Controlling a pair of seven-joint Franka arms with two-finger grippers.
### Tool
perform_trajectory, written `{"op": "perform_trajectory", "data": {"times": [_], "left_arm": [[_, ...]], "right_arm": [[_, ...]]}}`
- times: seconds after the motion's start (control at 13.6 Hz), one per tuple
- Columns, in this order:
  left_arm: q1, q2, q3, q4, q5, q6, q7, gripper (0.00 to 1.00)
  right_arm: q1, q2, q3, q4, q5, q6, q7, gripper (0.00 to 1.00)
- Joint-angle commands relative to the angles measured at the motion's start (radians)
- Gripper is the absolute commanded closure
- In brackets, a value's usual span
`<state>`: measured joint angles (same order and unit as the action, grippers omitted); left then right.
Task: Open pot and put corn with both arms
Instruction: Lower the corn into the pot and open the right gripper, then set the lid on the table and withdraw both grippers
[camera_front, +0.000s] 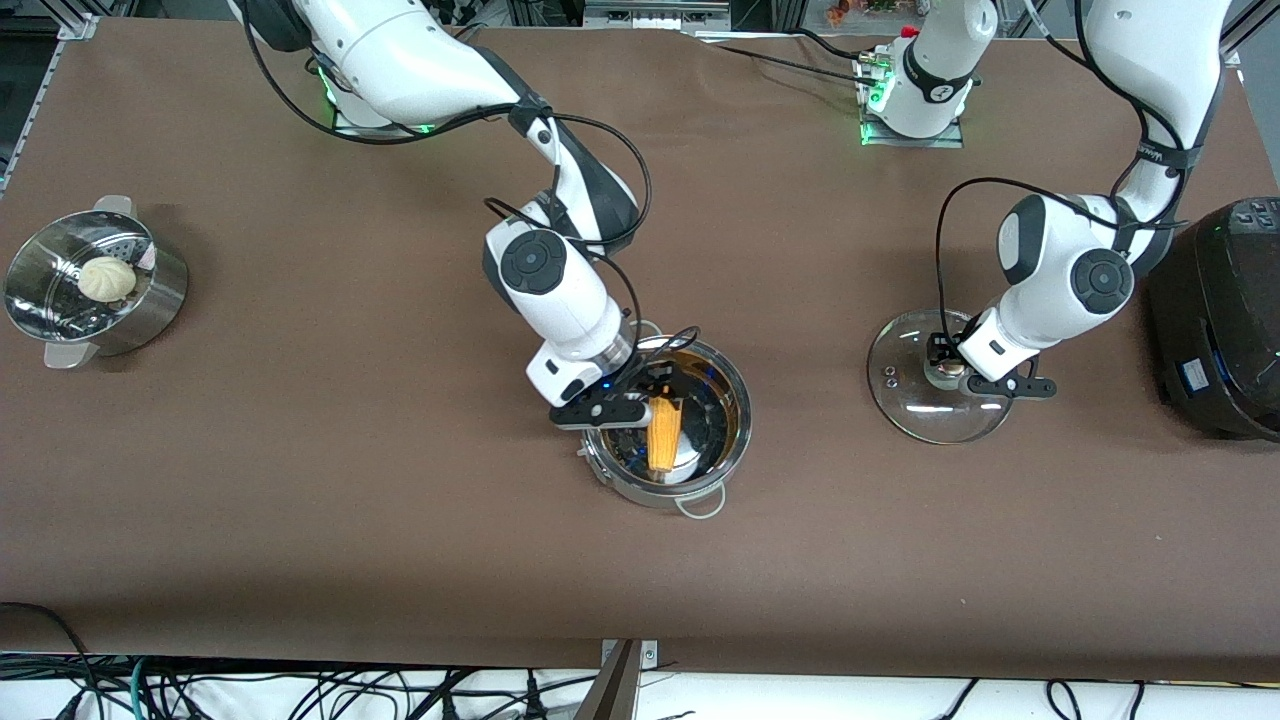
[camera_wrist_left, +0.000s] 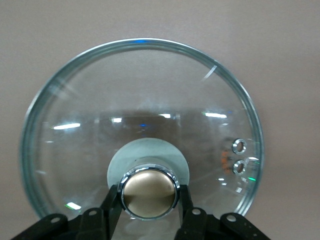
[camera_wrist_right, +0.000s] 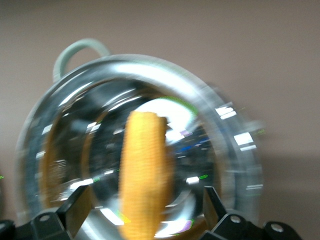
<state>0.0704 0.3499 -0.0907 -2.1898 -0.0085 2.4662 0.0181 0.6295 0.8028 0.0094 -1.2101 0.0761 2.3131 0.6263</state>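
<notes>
The steel pot (camera_front: 738, 425) stands uncovered mid-table. The yellow-orange corn (camera_front: 663, 432) lies inside it, and it shows in the right wrist view (camera_wrist_right: 145, 165) inside the pot (camera_wrist_right: 150, 62). My right gripper (camera_front: 648, 392) hangs just over the pot, open; its fingers stand wide of the corn on both sides (camera_wrist_right: 146, 194). The glass lid (camera_front: 915, 405) lies flat on the table toward the left arm's end. My left gripper (camera_front: 950, 368) is shut on the lid's tan knob (camera_wrist_left: 149, 194), one finger (camera_wrist_left: 112, 205) against each side, over the lid (camera_wrist_left: 140, 95).
A steel steamer basket (camera_front: 155, 300) with a white bun (camera_front: 107, 278) stands at the right arm's end of the table. A big black cooker (camera_front: 1220, 310) stands at the left arm's end, close beside the lid and the left arm.
</notes>
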Motion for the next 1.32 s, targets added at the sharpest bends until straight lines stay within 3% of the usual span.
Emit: {"op": "perform_trajectory", "data": {"times": [0.0, 0.22, 0.44, 0.66, 0.81, 0.96, 1.03, 1.25], "left_arm": [[0.017, 0.006, -0.009, 0.005, 0.028, -0.003, 0.006, 0.0], [0.02, -0.044, -0.009, 0.03, 0.019, -0.08, -0.006, 0.0], [0.017, -0.158, -0.011, 0.155, 0.018, -0.338, -0.059, 0.0], [0.006, -0.207, -0.015, 0.396, 0.019, -0.637, -0.112, 0.0], [0.006, -0.206, -0.014, 0.571, 0.021, -0.821, -0.127, 0.0], [0.008, -0.206, -0.014, 0.675, 0.024, -0.915, -0.139, 0.0], [0.006, -0.204, -0.014, 0.706, 0.03, -0.938, -0.139, 0.0], [0.003, -0.2, -0.014, 0.755, 0.028, -0.984, -0.158, 0.0]], "right_arm": [[-0.002, -0.117, -0.086, -0.022, -0.045, -0.171, -0.01, 0.0], [-0.007, -0.212, -0.216, -0.028, -0.036, -0.375, -0.156, 0.0], [-0.016, -0.281, -0.36, -0.035, -0.024, -0.532, -0.293, 0.0], [-0.115, -0.408, -0.362, -0.092, -0.018, -0.622, -0.375, 0.0], [-0.198, -0.457, -0.361, -0.092, -0.016, -0.672, -0.532, 0.0], [-0.278, -0.507, -0.332, -0.098, -0.016, -0.756, -0.647, 0.0], [-0.328, -0.539, -0.284, -0.129, -0.016, -0.779, -0.646, 0.0], [-0.55, -0.684, -0.036, -0.355, -0.044, -0.715, -0.628, 0.0]]}}
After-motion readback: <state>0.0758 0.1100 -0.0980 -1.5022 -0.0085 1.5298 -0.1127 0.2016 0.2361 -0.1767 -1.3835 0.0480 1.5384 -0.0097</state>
